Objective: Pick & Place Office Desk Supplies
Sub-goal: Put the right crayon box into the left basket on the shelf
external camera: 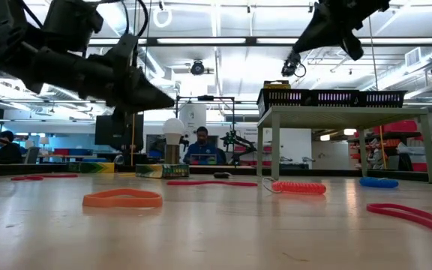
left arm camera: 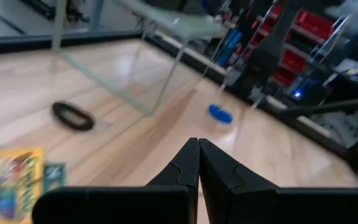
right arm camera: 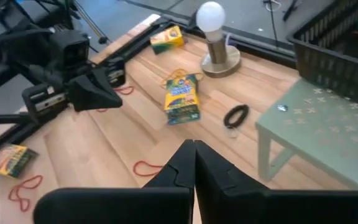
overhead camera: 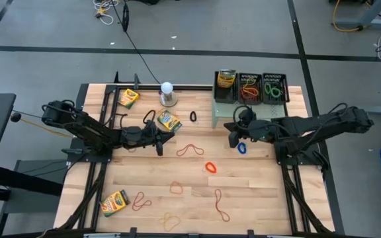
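Note:
My left gripper [overhead camera: 159, 144] hovers shut above the table, just near of a yellow-and-green crayon box [overhead camera: 169, 121] that lies flat on the wood. My right gripper [overhead camera: 233, 139] is also shut and raised. It is beside the pale green riser [overhead camera: 243, 114] and above a blue rubber band [overhead camera: 242, 148]. In the left wrist view the shut fingers [left arm camera: 197, 146] point toward the blue band [left arm camera: 219, 114] and a black band [left arm camera: 73, 116]. In the right wrist view the shut fingers [right arm camera: 193, 146] point toward the crayon box [right arm camera: 182, 99] and the black band [right arm camera: 235, 116].
Three black mesh baskets [overhead camera: 249, 88] stand on the riser; the left one holds a crayon box [overhead camera: 226, 79]. More crayon boxes lie at the far left [overhead camera: 127, 98] and near left [overhead camera: 114, 202]. Red, orange and tan bands [overhead camera: 210, 167] are scattered mid-table. A white light bulb on a metal base [overhead camera: 167, 92] stands at the far edge.

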